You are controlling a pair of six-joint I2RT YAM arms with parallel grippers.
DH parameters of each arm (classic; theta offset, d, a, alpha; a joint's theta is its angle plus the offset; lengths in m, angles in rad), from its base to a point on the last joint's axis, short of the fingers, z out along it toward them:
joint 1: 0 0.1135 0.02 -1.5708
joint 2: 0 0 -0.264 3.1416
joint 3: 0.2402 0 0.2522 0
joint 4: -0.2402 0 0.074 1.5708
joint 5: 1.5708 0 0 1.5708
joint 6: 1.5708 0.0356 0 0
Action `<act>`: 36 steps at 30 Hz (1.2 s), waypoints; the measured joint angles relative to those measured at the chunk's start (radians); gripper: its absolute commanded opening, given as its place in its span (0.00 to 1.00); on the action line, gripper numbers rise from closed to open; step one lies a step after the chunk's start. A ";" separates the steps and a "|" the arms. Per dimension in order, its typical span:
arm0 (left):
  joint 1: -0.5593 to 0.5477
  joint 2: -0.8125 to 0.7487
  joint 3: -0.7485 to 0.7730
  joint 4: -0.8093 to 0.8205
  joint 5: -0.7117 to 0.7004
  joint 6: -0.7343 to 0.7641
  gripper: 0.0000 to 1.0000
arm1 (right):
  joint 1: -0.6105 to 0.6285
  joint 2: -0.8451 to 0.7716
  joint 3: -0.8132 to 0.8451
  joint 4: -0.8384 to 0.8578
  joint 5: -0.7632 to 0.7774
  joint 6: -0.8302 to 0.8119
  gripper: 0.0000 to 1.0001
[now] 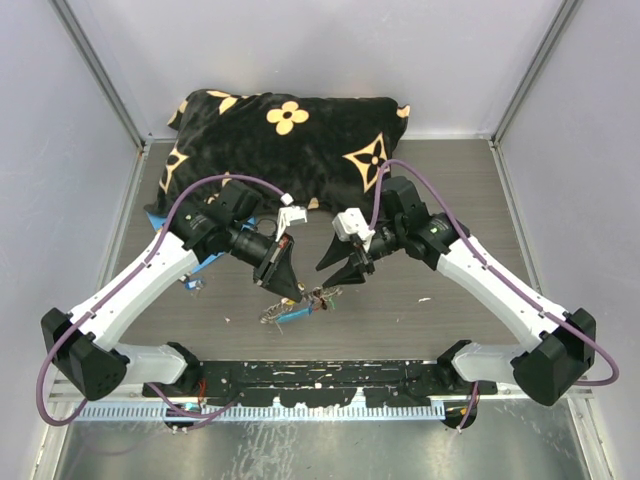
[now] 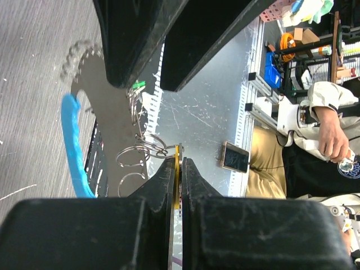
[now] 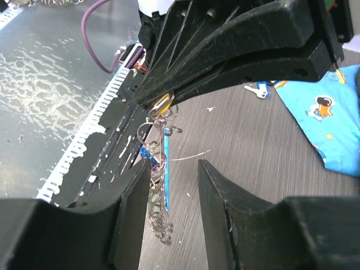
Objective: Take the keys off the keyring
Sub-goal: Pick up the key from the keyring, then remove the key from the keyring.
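Fingers of the right gripper [image 3: 174,169] stand apart nearest the lens, just short of the keyring [image 3: 160,216]. It hangs long-ways from the left gripper [image 3: 156,100] down toward the table [image 3: 253,146], its light-blue section [image 3: 166,160] in line with that drop and the keys [image 3: 151,154] bunched beside it. The left gripper is clamped flat on a thin yellow piece [image 2: 176,169], probably a key head, though the view is too tight to say. That slim pinch is the risk: if the right jaws close on chain rather than one key, a pull may drag the bunch free, toward the loose key [image 3: 257,89] and blue cloth [image 3: 332,112] beyond.
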 measured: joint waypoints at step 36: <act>-0.024 0.030 0.024 -0.013 0.001 0.019 0.00 | 0.121 0.053 -0.021 0.138 -0.006 0.045 0.22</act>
